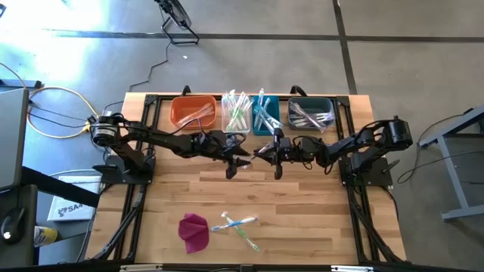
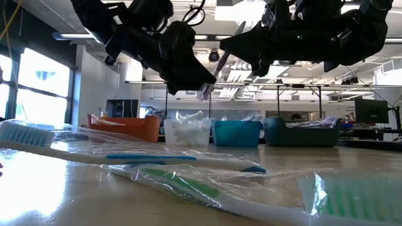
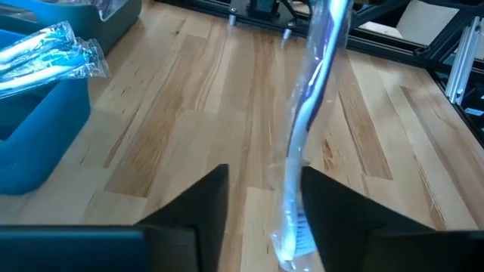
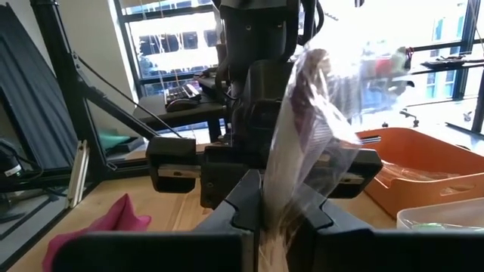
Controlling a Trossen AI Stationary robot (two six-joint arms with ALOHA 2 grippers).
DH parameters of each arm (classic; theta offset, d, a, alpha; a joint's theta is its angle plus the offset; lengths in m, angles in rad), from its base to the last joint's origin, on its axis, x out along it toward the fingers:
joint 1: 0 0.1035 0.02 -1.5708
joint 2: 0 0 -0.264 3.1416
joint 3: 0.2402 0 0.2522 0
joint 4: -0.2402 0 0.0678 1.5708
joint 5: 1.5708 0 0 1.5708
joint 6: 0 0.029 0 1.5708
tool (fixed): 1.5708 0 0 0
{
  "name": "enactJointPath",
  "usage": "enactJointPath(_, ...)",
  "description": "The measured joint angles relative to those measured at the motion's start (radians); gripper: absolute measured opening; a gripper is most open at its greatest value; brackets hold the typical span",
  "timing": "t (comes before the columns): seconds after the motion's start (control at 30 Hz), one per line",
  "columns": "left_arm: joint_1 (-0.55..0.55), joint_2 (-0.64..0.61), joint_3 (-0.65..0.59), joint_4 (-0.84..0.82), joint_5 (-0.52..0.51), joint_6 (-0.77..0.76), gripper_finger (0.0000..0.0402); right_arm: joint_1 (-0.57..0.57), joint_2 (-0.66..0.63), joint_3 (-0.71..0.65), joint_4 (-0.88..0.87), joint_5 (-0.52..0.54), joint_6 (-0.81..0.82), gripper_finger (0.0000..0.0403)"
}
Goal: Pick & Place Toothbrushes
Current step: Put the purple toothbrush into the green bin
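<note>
now wrapped toothbrush [image 4: 306, 143] spans both grippers, right gripper [image 4: 276, 219] clamping it.

The pale butcher-block wooden table [image 1: 302, 219] stands on a grey polished concrete floor [image 1: 249, 45] crossed by dark joint lines, with bright window glare [image 1: 83, 34] spread over the floor's far left part. A yellow cable [image 1: 57, 94] loops on the floor beside the table's left end, near a dark cabinet [image 1: 11, 136], and a grey metal desk frame [image 1: 454, 162] stands off the right end. Across the table the room is an open workshop with tall windows [image 2: 31, 81] on the left, a ceiling of strip lights [image 2: 251, 72], and a black monitor [image 2: 370, 111] far right.
</note>
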Motion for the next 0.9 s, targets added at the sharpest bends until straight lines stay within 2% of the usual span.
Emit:
enactJointPath(0.2,0.000,0.000,0.000,-0.001,-0.090,-0.004,0.0210,-0.001,0.000,0.000,-0.003,0.007,0.000,0.0022)
enactJointPath(0.3,0.000,0.000,0.000,-0.001,-0.092,-0.004,0.0223,0.000,0.000,0.000,-0.003,0.006,-0.001,0.0021)
enactJointPath(0.73,0.000,0.000,0.000,-0.001,-0.095,-0.004,0.0228,0.000,0.000,0.000,-0.013,0.006,-0.001,0.0022)
enactJointPath(0.9,0.000,0.000,-0.001,-0.011,-0.106,0.041,0.0228,0.000,0.000,0.000,-0.065,0.068,0.000,0.0022)
